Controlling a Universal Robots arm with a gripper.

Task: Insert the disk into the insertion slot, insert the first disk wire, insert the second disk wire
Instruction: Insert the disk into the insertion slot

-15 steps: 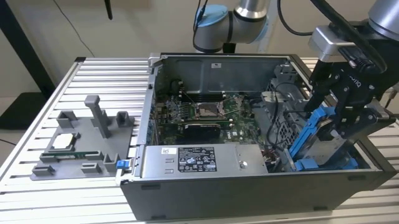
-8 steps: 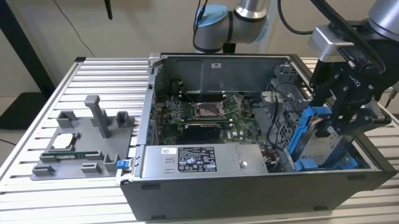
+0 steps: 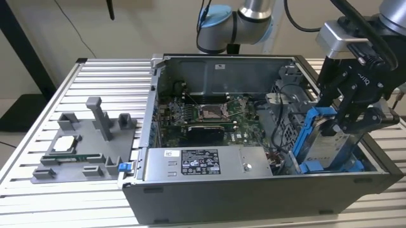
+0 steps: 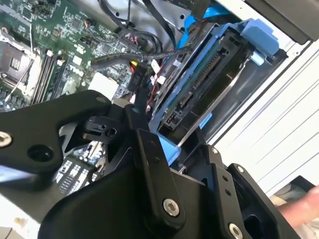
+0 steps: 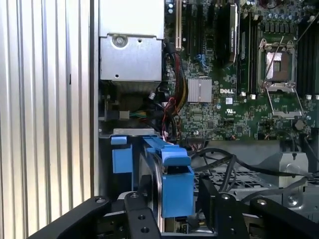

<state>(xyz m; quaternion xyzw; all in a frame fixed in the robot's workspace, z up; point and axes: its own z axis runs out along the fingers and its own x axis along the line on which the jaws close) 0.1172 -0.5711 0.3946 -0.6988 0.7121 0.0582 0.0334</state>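
Note:
The disk (image 3: 331, 142), silver-grey in its blue carrier frame (image 3: 320, 114), stands on edge and tilted at the case's corner on the exterior view's right, its lower end down in the insertion slot (image 3: 293, 145) of the drive cage. My gripper (image 3: 352, 124) is shut on the carrier's upper end. In the first wrist view the blue carrier (image 5: 175, 174) sits between my black fingers (image 5: 137, 211). The second wrist view shows the disk's connector edge (image 4: 199, 82) facing loose black and coloured wires (image 4: 137, 64); none is plugged into it.
The open computer case (image 3: 254, 194) lies on a slatted aluminium table (image 3: 38, 199). Inside are the motherboard (image 3: 209, 114) and a silver power supply box (image 3: 203, 164). A grey fixture (image 3: 82, 147) with small parts stands on the exterior view's left. A person's hand (image 4: 304, 199) shows near the wrist.

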